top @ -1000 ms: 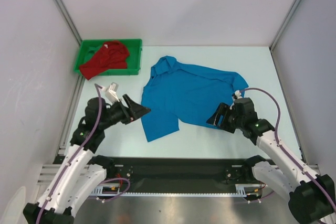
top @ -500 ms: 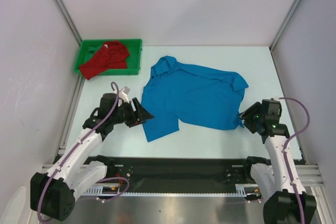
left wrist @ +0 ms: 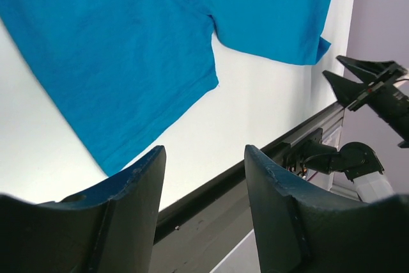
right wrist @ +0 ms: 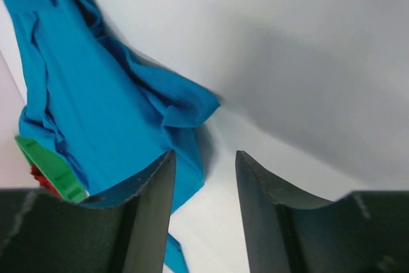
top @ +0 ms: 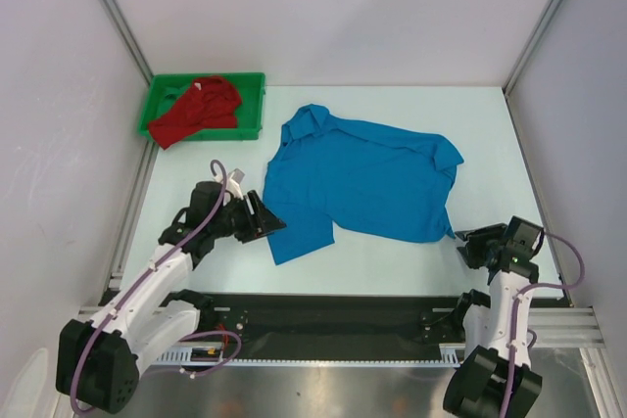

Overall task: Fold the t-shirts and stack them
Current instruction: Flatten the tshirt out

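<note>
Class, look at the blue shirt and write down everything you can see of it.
The blue shirt is soft, bright cloth with a collar at its far left end and short sleeves. It lies spread open, unfolded, on the pale table, mostly flat but wrinkled and bunched along its right edge. The left gripper and right gripper, both open, sit by its near corners; neither holds it.

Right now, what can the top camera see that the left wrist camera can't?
Only the top camera shows the red shirt heaped in the green tray, and the collar of the blue shirt. Only the left wrist camera shows the left tool up close, with the wide gap between its fingers. Both show the blue shirt spread out and the right tool, open, near the shirt's corner.
</note>
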`<action>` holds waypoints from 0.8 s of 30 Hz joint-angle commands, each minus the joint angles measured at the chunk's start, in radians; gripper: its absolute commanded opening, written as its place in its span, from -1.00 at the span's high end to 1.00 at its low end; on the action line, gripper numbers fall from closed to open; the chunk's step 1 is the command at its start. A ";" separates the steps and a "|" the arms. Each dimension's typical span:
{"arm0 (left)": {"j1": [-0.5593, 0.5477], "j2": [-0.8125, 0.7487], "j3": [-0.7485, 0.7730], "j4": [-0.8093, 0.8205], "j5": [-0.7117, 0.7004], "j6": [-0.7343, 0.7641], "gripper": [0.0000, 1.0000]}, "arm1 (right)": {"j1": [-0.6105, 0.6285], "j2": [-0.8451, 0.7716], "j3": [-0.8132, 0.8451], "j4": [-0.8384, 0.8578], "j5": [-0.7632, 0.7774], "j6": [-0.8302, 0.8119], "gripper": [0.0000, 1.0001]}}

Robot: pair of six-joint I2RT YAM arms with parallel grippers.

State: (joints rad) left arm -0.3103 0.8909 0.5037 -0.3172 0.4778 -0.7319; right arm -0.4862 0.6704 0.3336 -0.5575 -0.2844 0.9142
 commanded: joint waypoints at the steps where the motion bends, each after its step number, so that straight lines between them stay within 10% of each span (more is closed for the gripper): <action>1: -0.004 -0.001 0.001 0.047 0.010 0.002 -0.16 | -0.008 0.038 -0.040 0.097 -0.067 0.094 0.01; 24: -0.004 -0.038 -0.008 0.036 0.022 0.011 -0.13 | -0.022 0.158 -0.171 0.330 0.002 0.265 0.10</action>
State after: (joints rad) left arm -0.3103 0.8745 0.4976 -0.2974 0.4824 -0.7319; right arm -0.5011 0.7975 0.1860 -0.2756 -0.3061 1.1568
